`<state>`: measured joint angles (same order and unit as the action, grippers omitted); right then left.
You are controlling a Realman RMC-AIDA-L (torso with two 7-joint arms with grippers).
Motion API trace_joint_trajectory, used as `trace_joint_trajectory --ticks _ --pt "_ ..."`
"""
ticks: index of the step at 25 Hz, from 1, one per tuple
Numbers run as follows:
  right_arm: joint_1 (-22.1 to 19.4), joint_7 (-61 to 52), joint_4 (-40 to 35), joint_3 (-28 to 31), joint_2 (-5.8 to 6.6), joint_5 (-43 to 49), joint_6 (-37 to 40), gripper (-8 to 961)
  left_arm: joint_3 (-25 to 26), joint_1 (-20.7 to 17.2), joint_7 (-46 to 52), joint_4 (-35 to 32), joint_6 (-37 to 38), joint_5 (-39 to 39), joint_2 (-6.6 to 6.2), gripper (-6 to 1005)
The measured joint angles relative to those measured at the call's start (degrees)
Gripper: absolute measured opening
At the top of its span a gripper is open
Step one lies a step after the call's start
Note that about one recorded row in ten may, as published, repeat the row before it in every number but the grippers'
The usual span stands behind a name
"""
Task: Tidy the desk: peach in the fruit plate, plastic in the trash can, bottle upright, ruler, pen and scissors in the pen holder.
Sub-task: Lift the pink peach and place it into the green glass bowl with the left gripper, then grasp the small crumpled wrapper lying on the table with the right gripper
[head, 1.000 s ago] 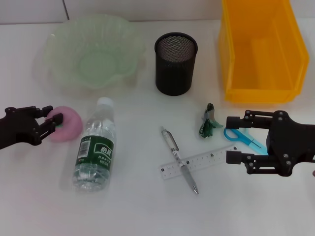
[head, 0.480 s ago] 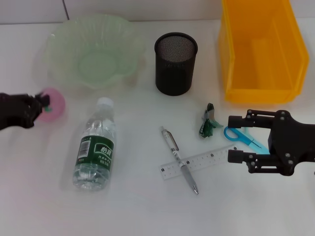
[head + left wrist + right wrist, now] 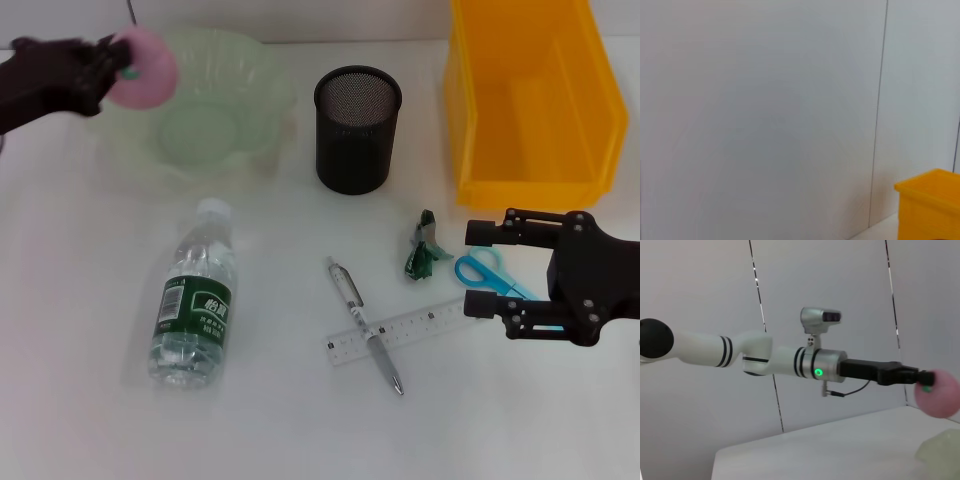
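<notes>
My left gripper (image 3: 112, 62) is shut on the pink peach (image 3: 143, 68) and holds it in the air over the left rim of the pale green fruit plate (image 3: 250, 80). The right wrist view shows the peach (image 3: 938, 394) at the end of my left arm. A water bottle (image 3: 194, 297) lies on its side. The pen (image 3: 364, 323) lies across the clear ruler (image 3: 420, 326). A green plastic scrap (image 3: 424, 248) and blue scissors (image 3: 487, 272) lie nearby. My right gripper (image 3: 490, 268) is open high above the scissors. The black mesh pen holder (image 3: 357, 128) stands at centre back.
A yellow bin (image 3: 530, 100) stands at the back right and also shows in the left wrist view (image 3: 930, 205). White walls rise behind the table.
My left gripper lifted the peach off the table and carried it back and up to the fruit plate's left rim. My right gripper shifted slightly over the scissors.
</notes>
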<state>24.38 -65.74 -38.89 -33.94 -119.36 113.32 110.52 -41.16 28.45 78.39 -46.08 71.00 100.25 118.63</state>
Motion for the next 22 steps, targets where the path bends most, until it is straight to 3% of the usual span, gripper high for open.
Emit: trace_joint_trajectory --ticks 1,3,5,10,13,22 --pt "0.0 0.0 0.0 0.0 0.0 0.0 0.0 722 0.0 0.0 0.0 0.0 0.0 0.0 0.0 43" --pt "0.0 0.0 0.1 0.1 0.0 0.0 -0.1 722 -1.6 4.4 -1.6 4.1 -5.3 0.1 0.0 43" --pt "-0.1 0.0 0.2 0.1 -0.02 0.0 -0.1 722 -2.6 6.5 -3.6 6.7 -8.5 -0.1 0.12 43" --pt "-0.6 0.0 0.2 0.1 -0.04 -0.1 -0.2 722 -6.0 8.6 -5.5 9.9 -15.6 -2.0 0.56 43" --pt "-0.7 0.0 0.3 0.2 -0.06 -0.2 -0.3 722 -8.9 8.5 -5.8 10.3 -18.0 -4.6 0.55 129" --pt "-0.4 -2.3 1.4 1.5 0.0 -0.8 -0.1 721 -9.8 6.7 -6.7 9.2 -17.4 -7.1 0.23 444"
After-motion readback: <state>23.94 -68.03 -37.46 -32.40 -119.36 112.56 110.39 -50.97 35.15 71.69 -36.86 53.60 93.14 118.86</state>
